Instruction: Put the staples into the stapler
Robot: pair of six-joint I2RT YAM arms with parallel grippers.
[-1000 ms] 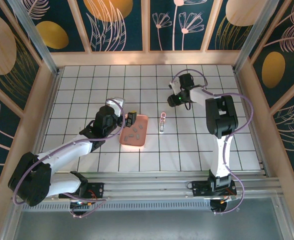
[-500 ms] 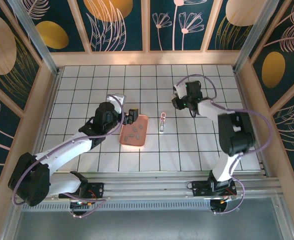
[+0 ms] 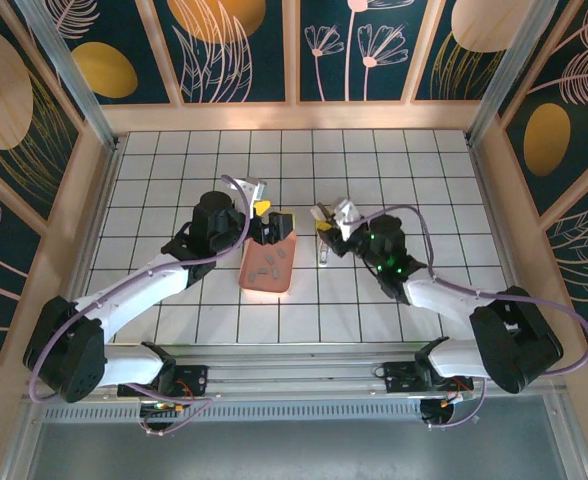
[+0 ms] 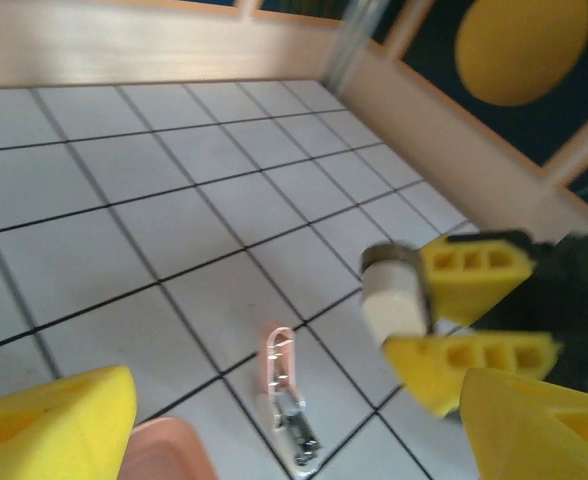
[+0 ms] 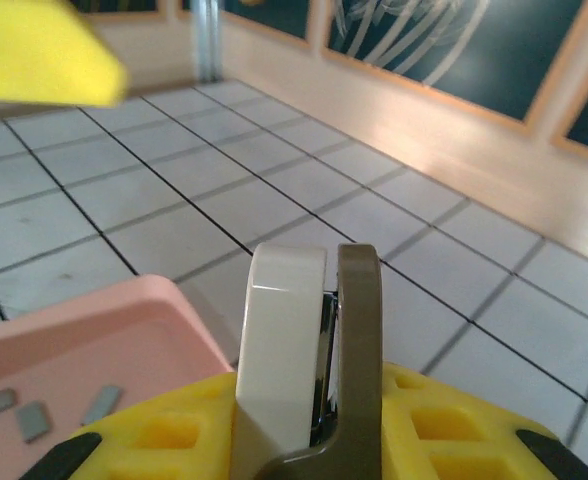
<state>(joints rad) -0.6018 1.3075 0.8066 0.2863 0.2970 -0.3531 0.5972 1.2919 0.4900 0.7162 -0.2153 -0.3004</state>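
A white and olive-brown stapler (image 5: 284, 330) stands on edge between the yellow fingers of my right gripper (image 5: 309, 435), which is shut on it. In the left wrist view the stapler (image 4: 394, 295) sticks out of that gripper (image 4: 444, 310). Grey staples (image 3: 271, 265) lie in a pink tray (image 3: 264, 287); three strips of the staples (image 5: 34, 418) show in the right wrist view. My left gripper (image 3: 265, 226) hangs open over the tray's far end, nothing between its fingers (image 4: 44, 425). My right gripper (image 3: 324, 222) is just right of the tray.
A small pink and metal piece (image 3: 324, 245) lies on the white tiles right of the tray, below the right gripper; it also shows as a pink piece (image 4: 286, 390) in the left wrist view. Wooden walls (image 3: 294, 116) ring the tiled table.
My right arm has swung from the far middle of the table down to beside the tray, carrying the stapler. My left gripper has shifted slightly farther along the tray.
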